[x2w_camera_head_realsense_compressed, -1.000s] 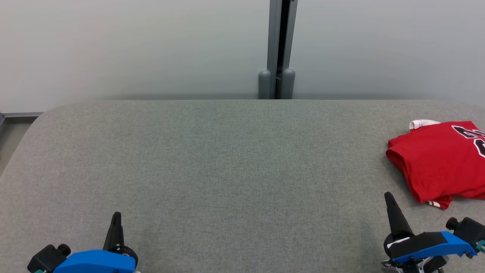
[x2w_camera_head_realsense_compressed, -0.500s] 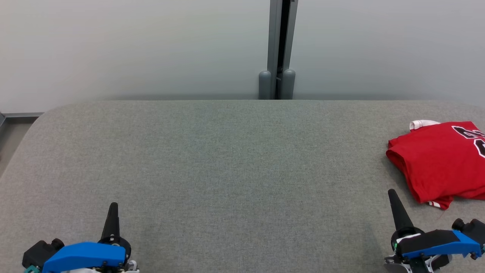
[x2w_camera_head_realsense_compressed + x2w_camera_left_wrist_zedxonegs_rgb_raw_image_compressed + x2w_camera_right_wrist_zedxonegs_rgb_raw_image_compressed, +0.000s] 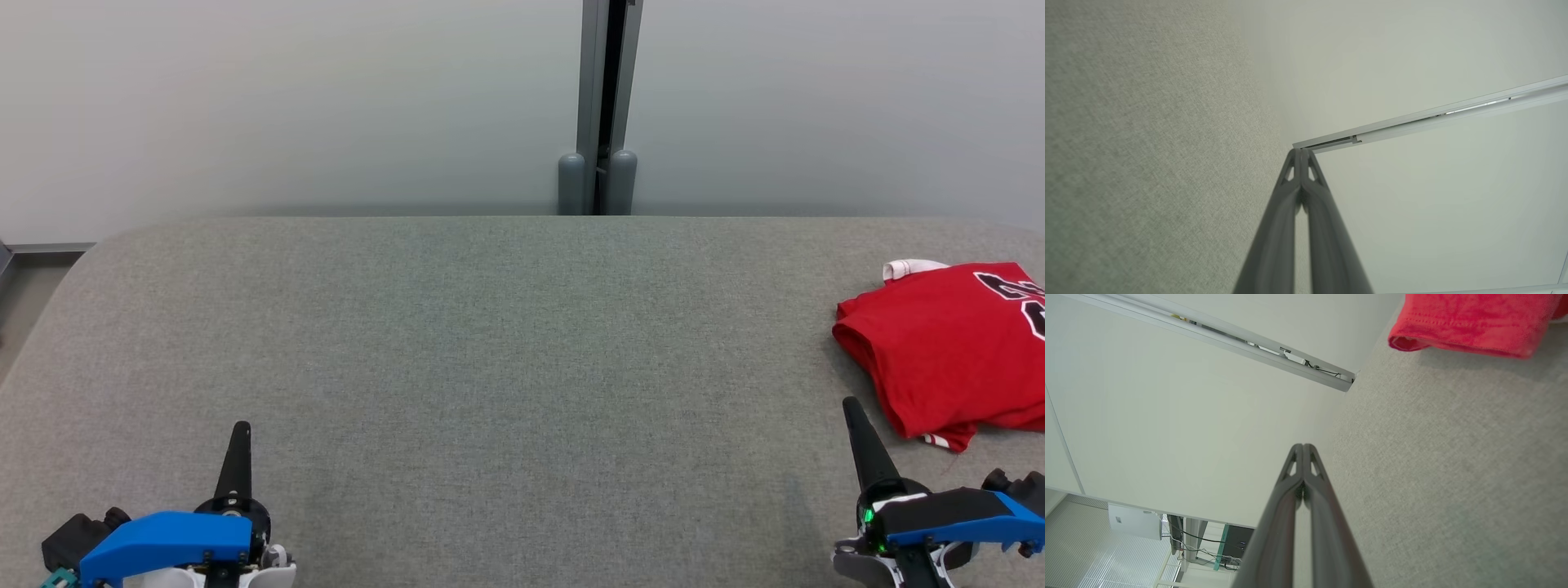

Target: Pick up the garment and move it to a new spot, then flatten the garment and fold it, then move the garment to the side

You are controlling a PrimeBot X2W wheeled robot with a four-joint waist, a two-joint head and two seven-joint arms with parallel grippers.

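The garment (image 3: pixel 951 347) is a red shirt with black-and-white lettering and white trim, lying folded at the far right of the grey table (image 3: pixel 506 343), partly cut off by the view's edge. My right gripper (image 3: pixel 851 407) is shut and empty, its tip a short way to the left of the shirt's near corner, apart from it. In the right wrist view the garment (image 3: pixel 1470 322) lies at the top right, beyond the shut right gripper (image 3: pixel 1303 447). Near the front left of the table my left gripper (image 3: pixel 241 428) is shut with nothing in it. The left wrist view shows the left gripper (image 3: pixel 1301 152) shut too.
A pale wall (image 3: pixel 286 98) runs behind the table, with a grey post (image 3: pixel 602 106) at its middle. The table's left corner (image 3: pixel 90 253) is rounded, with floor beyond it. The right wrist view shows shelving and cables (image 3: pixel 1208 543) at the lower left.
Both grippers have levelled out and their fingertips have moved a little farther up the table. The garment has not moved.
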